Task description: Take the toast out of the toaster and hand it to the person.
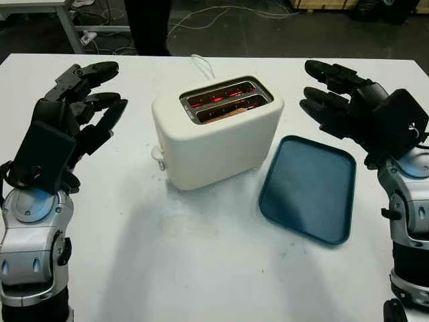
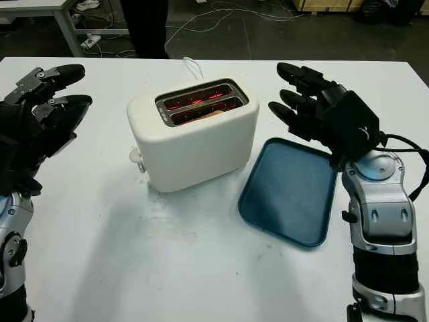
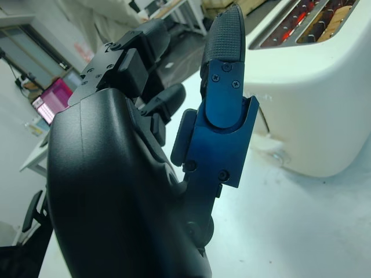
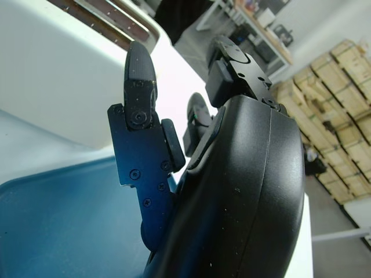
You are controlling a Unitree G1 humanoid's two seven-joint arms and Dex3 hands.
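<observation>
A cream two-slot toaster (image 1: 214, 134) stands mid-table, its slots glowing red inside. The top edge of a slice of toast (image 1: 228, 114) shows low in the nearer slot. My left hand (image 1: 87, 100) is open, raised to the left of the toaster and apart from it. My right hand (image 1: 335, 94) is open too, held to the toaster's right, above the far end of a dark blue tray (image 1: 312, 191). In the left wrist view the toaster (image 3: 313, 110) is close beyond my fingers. A person's dark legs (image 1: 149, 27) stand behind the table.
The blue tray lies flat and bare to the right of the toaster. A white cord (image 1: 201, 66) runs from the toaster's back toward the far edge. Beyond the white table (image 1: 201, 268) there are floor cables and a table leg (image 1: 67, 27).
</observation>
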